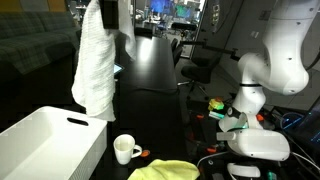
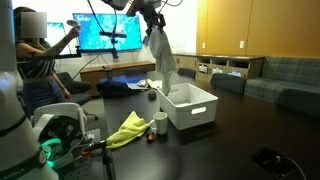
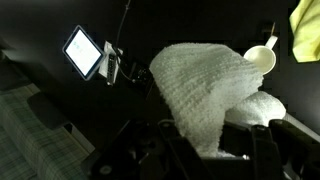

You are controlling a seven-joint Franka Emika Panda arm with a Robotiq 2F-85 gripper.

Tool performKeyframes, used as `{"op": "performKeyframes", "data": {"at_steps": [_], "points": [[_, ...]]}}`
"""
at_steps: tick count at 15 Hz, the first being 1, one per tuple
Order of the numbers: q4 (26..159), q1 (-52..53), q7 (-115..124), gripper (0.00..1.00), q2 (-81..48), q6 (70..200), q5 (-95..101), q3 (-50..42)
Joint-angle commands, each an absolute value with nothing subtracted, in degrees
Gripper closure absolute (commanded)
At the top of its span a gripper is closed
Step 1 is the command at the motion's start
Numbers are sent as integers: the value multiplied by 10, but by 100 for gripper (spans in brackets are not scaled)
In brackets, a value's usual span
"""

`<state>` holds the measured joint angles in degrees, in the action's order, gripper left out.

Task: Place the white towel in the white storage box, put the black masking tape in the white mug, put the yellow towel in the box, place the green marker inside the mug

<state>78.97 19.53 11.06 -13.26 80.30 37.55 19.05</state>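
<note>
Four-step task, step in hand: the first, towel into box; towel is lifted but not yet in.
Exterior view, gripper (image 1: 108,12): 12 o'clock of frame, jaws clenched on the towel's top end.
Exterior view, towel (image 1: 97,62): hangs long and limp at 10 o'clock, clear of the table, hem just above the box end nearest the mug.
Exterior view, box (image 1: 40,140): 7 o'clock, open top, nothing seen inside.
Exterior view, mug (image 1: 124,149): 6 o'clock, just beside the box.
Exterior view, yellow towel (image 1: 165,170): 5 o'clock, lying on the table.
Exterior view, gripper (image 2: 152,20): 12 o'clock, high over the table.
Exterior view, towel (image 2: 161,55): drapes down from it; hem near the box's 11 o'clock corner. Over the opening or just outside it, cannot tell.
Exterior view, box (image 2: 197,117): centre of frame.
Exterior view, mug (image 2: 160,123): at the box's 8 o'clock, close by.
Exterior view, yellow towel (image 2: 127,129): at the mug's 9 o'clock.
Wrist view, towel (image 3: 205,90): fills the centre, bunched between the fingers, hiding the pads.
Wrist view, mug (image 3: 262,58): 2 o'clock.
Wrist view, yellow towel (image 3: 308,22): 1 o'clock corner.
Tape, marker: not made out in any view.
Next move, judged: carry the towel over the box's middle, lower until the hem folds inside, then let go.
Risk, judged: the long drape may snag the rim or trail over the wall.
</note>
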Motion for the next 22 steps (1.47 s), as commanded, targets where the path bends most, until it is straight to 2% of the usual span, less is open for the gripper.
{"op": "performKeyframes", "data": {"at_steps": [1, 14, 17, 18, 20, 22], "points": [[693, 230, 108, 97, -199, 778, 394, 168], [388, 250, 25, 97, -414, 728, 385, 124], [371, 250, 32, 97, -443, 729, 376, 127], [380, 267, 27, 97, -442, 742, 348, 89], [365, 281, 40, 97, -460, 742, 329, 73], [374, 275, 81, 97, -467, 770, 335, 99]]}}
